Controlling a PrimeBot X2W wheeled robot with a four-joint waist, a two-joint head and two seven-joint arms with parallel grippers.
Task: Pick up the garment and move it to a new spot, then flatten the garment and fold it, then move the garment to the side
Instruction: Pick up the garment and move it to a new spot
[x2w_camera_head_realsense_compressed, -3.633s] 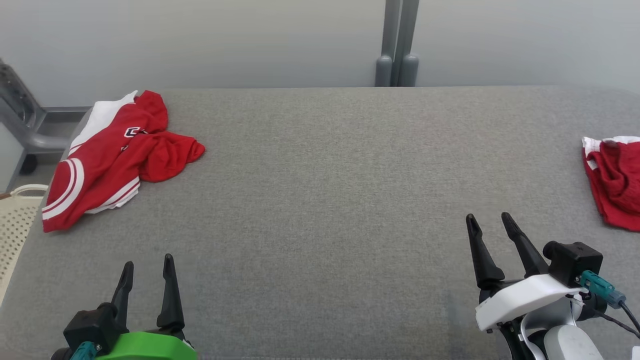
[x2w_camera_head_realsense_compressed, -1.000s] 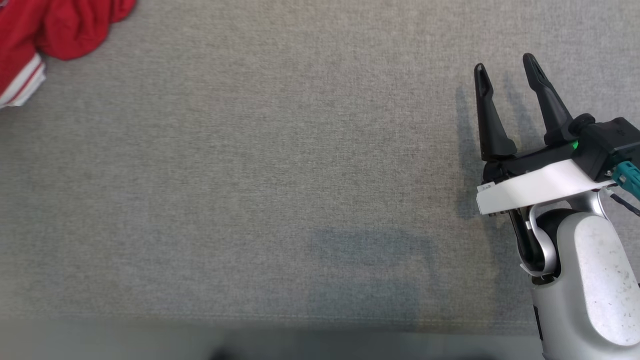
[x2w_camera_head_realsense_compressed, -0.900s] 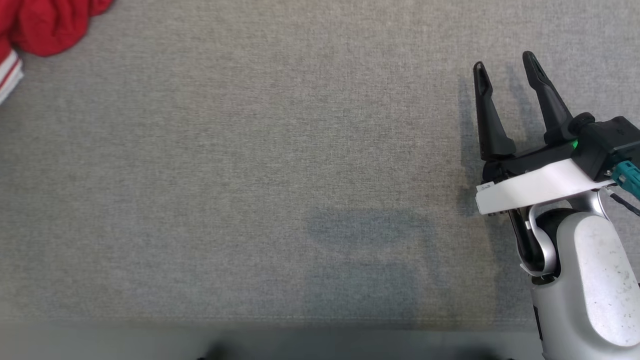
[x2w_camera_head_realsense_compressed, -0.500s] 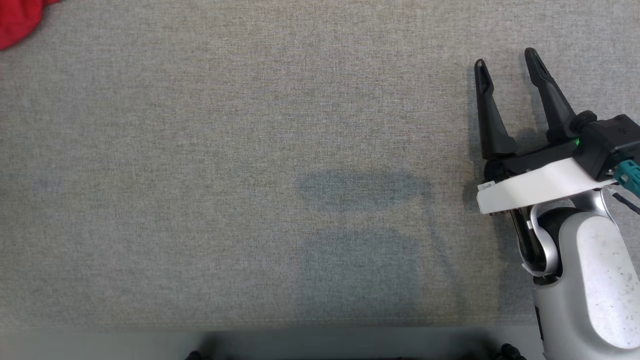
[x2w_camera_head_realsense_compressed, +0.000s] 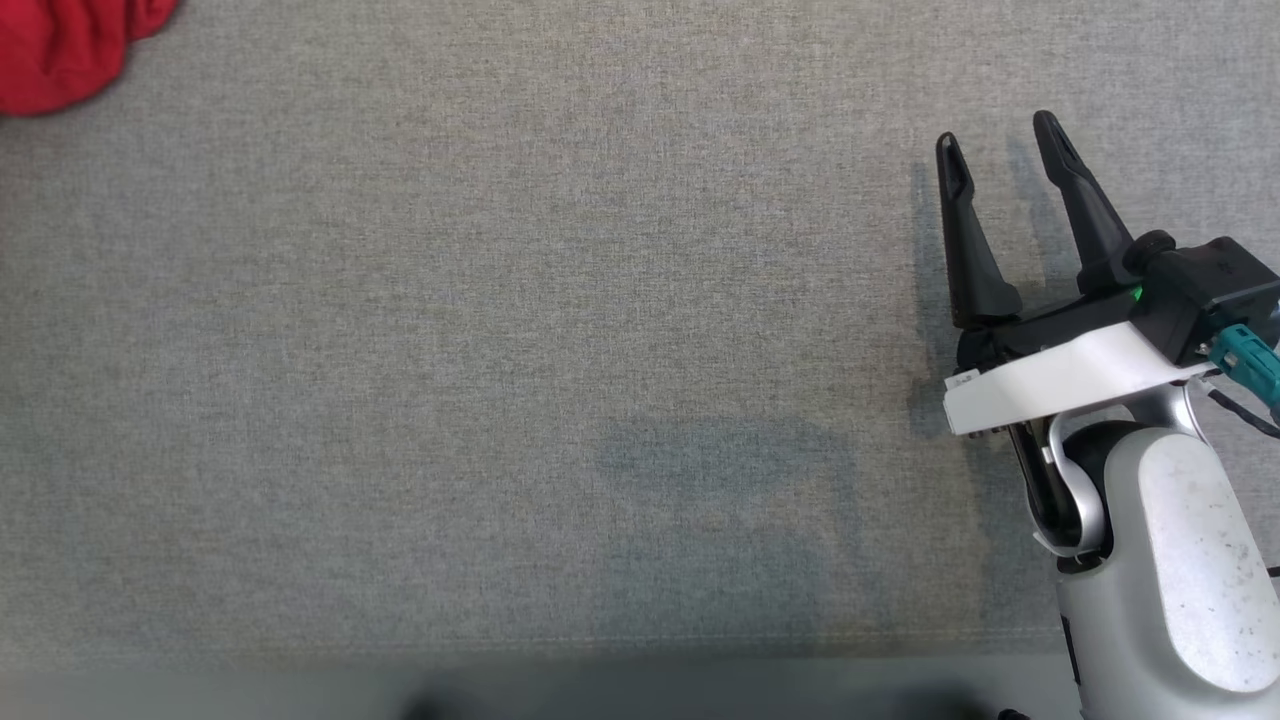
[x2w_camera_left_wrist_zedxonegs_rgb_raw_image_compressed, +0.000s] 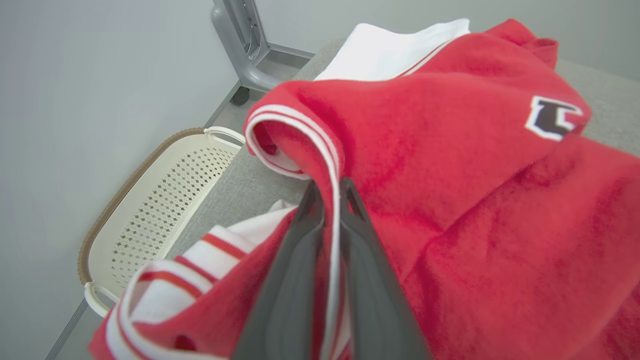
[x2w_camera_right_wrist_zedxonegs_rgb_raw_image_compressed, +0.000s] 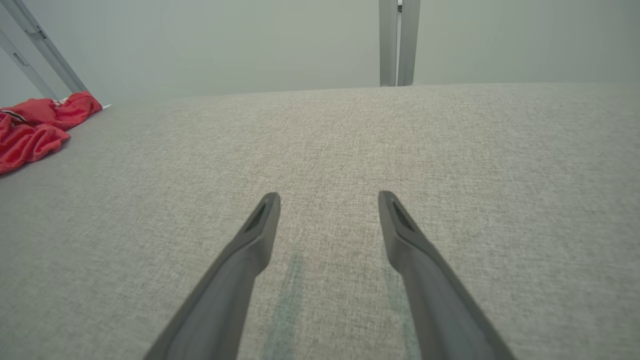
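A red garment (x2w_camera_left_wrist_zedxonegs_rgb_raw_image_compressed: 450, 165) with white stripes and a dark letter patch lies bunched near the left end of the grey padded table (x2w_camera_head_realsense_compressed: 500, 350). In the left wrist view my left gripper (x2w_camera_left_wrist_zedxonegs_rgb_raw_image_compressed: 330, 186) is shut on a white-striped edge of it, the cloth rising between the two fingers. A red corner of the garment (x2w_camera_head_realsense_compressed: 60, 50) shows at the top left of the head view. My right gripper (x2w_camera_head_realsense_compressed: 995, 140) hovers open just above the bare table at the right, nothing between its fingers (x2w_camera_right_wrist_zedxonegs_rgb_raw_image_compressed: 260, 225). The red heap (x2w_camera_right_wrist_zedxonegs_rgb_raw_image_compressed: 35, 127) lies far off to its left.
A cream perforated basket (x2w_camera_left_wrist_zedxonegs_rgb_raw_image_compressed: 150, 200) stands on the floor beside the table's left end, under the garment's edge. A grey metal frame leg (x2w_camera_left_wrist_zedxonegs_rgb_raw_image_compressed: 245, 55) stands behind it, and twin grey posts (x2w_camera_right_wrist_zedxonegs_rgb_raw_image_compressed: 398, 45) rise behind the table's far edge.
The head camera has tilted down since the first frame, and the left gripper has left that view. Over the last second the picture drifted slightly; the right gripper stayed open.
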